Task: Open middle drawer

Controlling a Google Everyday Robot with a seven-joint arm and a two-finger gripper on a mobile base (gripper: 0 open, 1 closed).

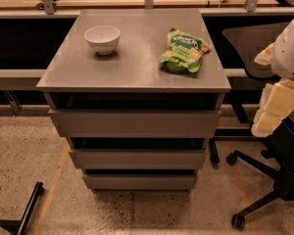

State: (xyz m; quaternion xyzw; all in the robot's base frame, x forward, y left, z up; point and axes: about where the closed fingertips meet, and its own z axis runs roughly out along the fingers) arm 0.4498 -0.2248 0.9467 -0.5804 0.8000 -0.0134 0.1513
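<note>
A grey cabinet has three handleless drawer fronts stacked under its top. The middle drawer [137, 159] is the medium-sized front, between the taller top front [134, 124] and the shorter bottom front [139, 181]. All three fronts look pushed in, with dark gaps above each. My gripper [276, 107] is the cream-coloured part at the right edge, hanging below the white arm [290, 50]. It is to the right of the cabinet, higher than its top and apart from it.
A white bowl [102, 38] and a green snack bag [183, 51] lie on the cabinet top [132, 70]. A black office chair [279, 175] stands at the right, under the arm. A black bar [29, 207] lies on the floor at the lower left.
</note>
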